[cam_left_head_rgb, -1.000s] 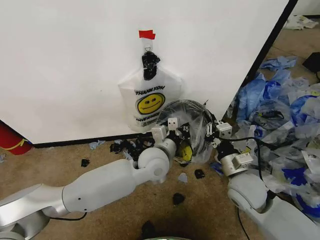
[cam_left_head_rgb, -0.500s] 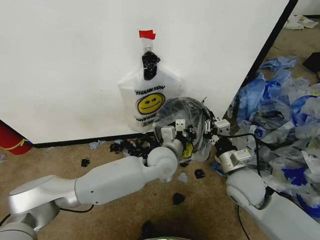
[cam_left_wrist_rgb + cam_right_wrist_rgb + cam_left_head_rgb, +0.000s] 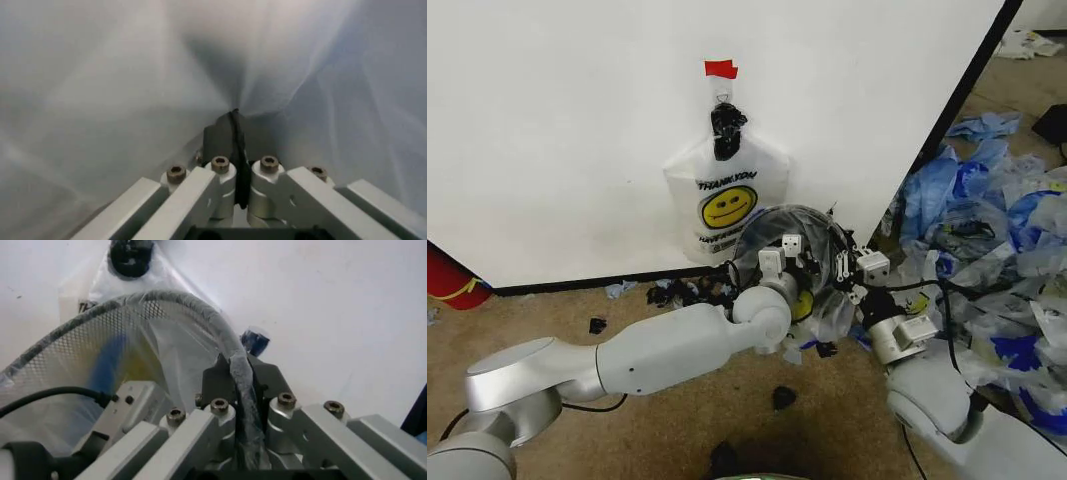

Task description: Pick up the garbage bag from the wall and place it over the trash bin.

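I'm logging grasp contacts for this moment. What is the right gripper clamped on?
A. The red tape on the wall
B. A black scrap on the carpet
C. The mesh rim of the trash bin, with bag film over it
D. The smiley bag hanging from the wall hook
C: in the right wrist view the right gripper is shut on the trash bin rim, with the garbage bag film draped over the mesh.

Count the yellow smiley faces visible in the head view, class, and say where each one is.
2. One on the white THANK YOU bag hanging on the wall; one on the garbage bag at the trash bin, partly behind the left gripper. Others may be hidden.
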Controlling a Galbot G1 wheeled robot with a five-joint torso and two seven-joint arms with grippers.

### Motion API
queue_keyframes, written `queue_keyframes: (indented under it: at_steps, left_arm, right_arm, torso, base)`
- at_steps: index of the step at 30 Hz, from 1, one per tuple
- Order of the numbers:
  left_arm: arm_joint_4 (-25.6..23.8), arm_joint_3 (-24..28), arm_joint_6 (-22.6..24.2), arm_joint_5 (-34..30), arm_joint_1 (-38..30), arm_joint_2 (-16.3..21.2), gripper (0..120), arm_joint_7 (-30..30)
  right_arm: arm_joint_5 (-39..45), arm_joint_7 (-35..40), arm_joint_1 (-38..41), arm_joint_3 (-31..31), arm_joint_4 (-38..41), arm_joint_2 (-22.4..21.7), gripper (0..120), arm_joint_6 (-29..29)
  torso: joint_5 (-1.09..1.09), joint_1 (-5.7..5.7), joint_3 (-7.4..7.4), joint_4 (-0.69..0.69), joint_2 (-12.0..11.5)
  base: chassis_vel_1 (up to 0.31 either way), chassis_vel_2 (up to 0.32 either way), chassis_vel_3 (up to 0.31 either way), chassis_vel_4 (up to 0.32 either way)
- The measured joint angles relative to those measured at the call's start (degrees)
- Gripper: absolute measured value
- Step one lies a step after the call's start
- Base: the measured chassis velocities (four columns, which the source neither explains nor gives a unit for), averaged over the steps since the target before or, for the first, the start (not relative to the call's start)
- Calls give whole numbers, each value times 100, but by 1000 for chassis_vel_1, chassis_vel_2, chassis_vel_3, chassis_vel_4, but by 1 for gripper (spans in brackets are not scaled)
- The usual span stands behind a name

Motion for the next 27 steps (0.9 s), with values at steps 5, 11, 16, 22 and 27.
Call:
queue_keyframes:
  at_steps: [5, 11, 16, 22, 27]
  left_arm:
    - [70, 29, 18, 16, 16, -55, 0, -19]
    - [175, 93, 38, 15, 3, -149, 0, -41]
    - [199, 147, 38, 19, 24, -159, 0, -49]
    - [203, 148, 38, 35, 39, -131, 0, -75]
    - [244, 112, 37, 52, 52, -147, 0, -129]
  right_arm:
    - [-43, -33, -13, -35, -8, 22, 1, 25]
    - [-52, -55, -28, -53, -10, 31, 1, 45]
    - [-56, -72, -96, -27, 36, 4, 1, 69]
    - [-65, -82, -200, 22, 127, -16, 1, 81]
    - [-110, -88, -309, 60, 155, -18, 1, 107]
  torso:
    - [0, 0, 0, 0, 0]
    - [0, 0, 0, 0, 0]
    - [0, 0, 0, 0, 1]
    - [0, 0, 0, 0, 1]
    - [0, 0, 0, 0, 1]
  base:
    - [0, 0, 0, 0]
    - [0, 0, 0, 0]
    - [0, 0, 0, 0]
    - [0, 0, 0, 0]
    - [0, 0, 0, 0]
